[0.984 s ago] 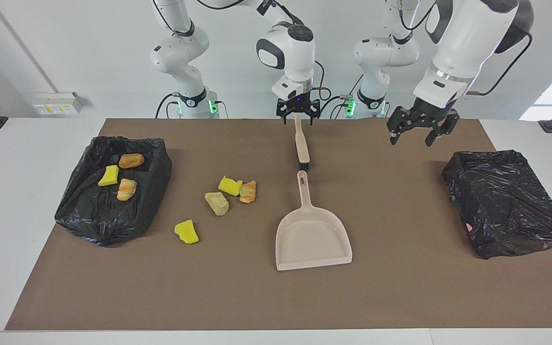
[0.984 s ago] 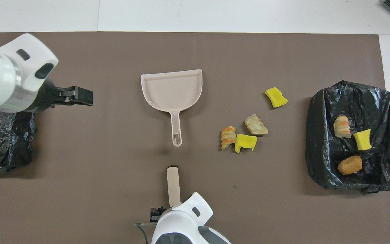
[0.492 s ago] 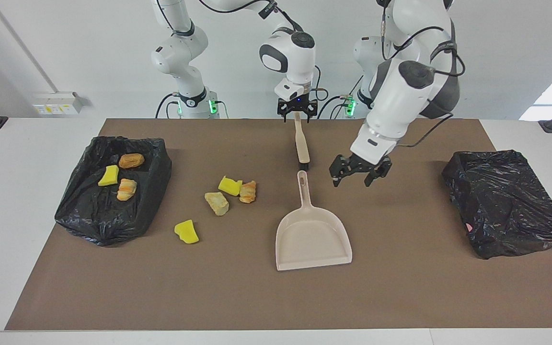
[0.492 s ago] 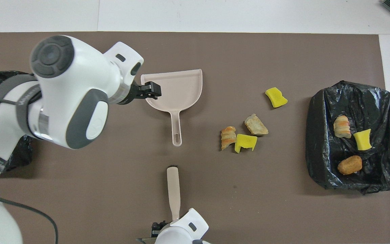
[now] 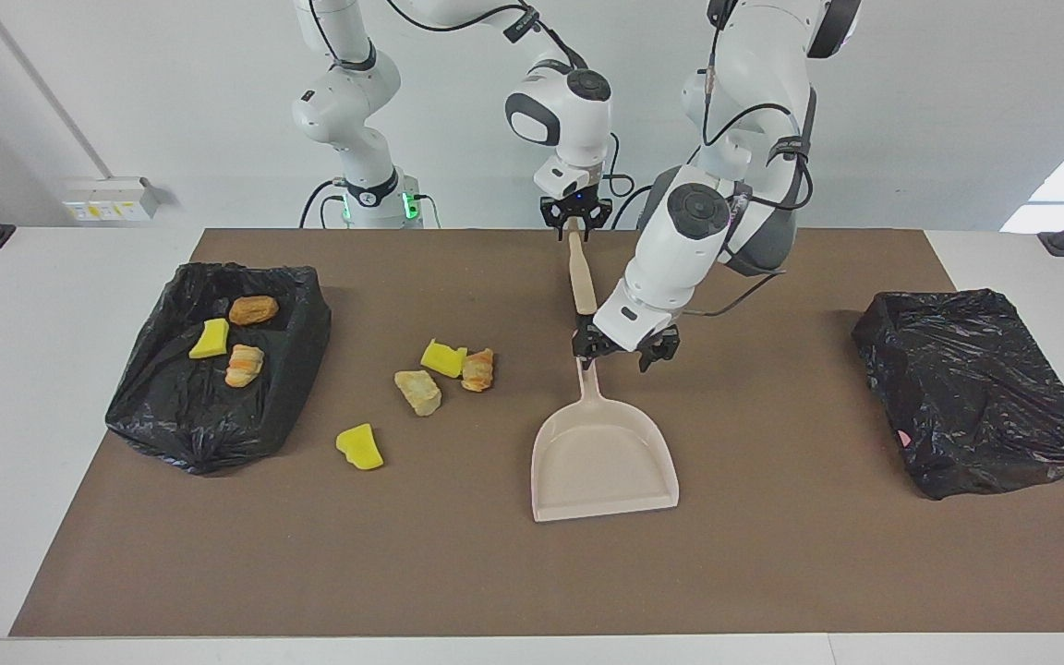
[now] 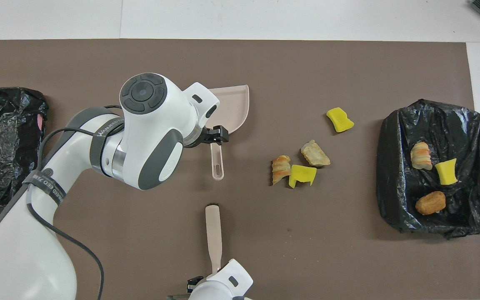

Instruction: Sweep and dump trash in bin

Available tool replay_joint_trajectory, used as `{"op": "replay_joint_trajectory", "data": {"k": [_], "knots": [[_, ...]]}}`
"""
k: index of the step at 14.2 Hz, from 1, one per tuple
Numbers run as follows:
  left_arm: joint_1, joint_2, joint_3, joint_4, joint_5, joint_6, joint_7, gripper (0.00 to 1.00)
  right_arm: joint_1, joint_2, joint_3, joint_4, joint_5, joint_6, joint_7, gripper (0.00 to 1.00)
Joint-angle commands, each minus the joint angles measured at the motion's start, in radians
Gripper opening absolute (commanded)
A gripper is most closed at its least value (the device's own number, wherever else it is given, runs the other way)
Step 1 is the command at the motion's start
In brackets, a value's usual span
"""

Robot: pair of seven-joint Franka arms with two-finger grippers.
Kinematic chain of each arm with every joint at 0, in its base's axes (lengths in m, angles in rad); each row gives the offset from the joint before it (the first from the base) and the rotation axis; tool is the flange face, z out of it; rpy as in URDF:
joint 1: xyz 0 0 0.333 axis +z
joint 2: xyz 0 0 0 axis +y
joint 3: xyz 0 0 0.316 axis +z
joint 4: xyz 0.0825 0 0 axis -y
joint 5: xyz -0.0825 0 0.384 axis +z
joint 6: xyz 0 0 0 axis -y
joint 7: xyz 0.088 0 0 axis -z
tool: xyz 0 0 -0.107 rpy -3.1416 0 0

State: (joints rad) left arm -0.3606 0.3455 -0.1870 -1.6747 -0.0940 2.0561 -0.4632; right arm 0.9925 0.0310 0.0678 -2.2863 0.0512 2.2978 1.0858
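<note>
- My left gripper [image 5: 625, 354] has swung away from the bin [image 5: 975, 388] at its end and come down over the dustpan [image 5: 602, 457] handle.
- My right gripper [image 5: 574, 220] closed on the brush [image 5: 581, 277].

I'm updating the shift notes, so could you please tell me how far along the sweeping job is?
Looks partly done: three scraps lie in the black-lined bin at the right arm's end. In hand: the right hand is at the handle end of the brush; the left hand, open, is over the handle of the dustpan, not gripping it. Left: four scraps on the mat to sweep up and dump.
</note>
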Motion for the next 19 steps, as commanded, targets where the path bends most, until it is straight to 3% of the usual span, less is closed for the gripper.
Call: {"op": "replay_joint_trajectory", "data": {"k": [1, 4, 7, 11, 17, 18, 19], "knots": [[-0.027, -0.025, 0.017, -0.046, 0.002, 0.030, -0.026, 1.00, 0.002, 0.003, -0.003, 0.005, 0.015, 0.009, 0.016, 0.00], [-0.044, -0.025, 0.017, -0.097, 0.002, 0.093, -0.057, 1.00, -0.017, -0.017, -0.005, 0.031, 0.015, -0.065, 0.008, 0.00], [-0.069, -0.022, 0.018, -0.106, 0.002, 0.096, -0.077, 1.00, -0.072, -0.100, -0.005, 0.033, 0.015, -0.193, -0.015, 0.00], [-0.072, -0.008, 0.018, -0.109, 0.020, 0.095, -0.097, 0.99, -0.185, -0.196, -0.008, 0.024, 0.012, -0.383, -0.188, 0.00], [-0.103, 0.013, 0.018, -0.115, 0.095, 0.111, -0.166, 0.75, -0.388, -0.260, -0.017, 0.044, -0.010, -0.498, -0.464, 0.00], [-0.106, 0.015, 0.018, -0.115, 0.100, 0.110, -0.170, 0.69, -0.441, -0.275, -0.016, 0.044, -0.008, -0.511, -0.531, 0.00], [-0.106, 0.015, 0.018, -0.114, 0.100, 0.110, -0.170, 0.55, -0.487, -0.290, -0.014, 0.045, -0.008, -0.518, -0.593, 0.00]]}}
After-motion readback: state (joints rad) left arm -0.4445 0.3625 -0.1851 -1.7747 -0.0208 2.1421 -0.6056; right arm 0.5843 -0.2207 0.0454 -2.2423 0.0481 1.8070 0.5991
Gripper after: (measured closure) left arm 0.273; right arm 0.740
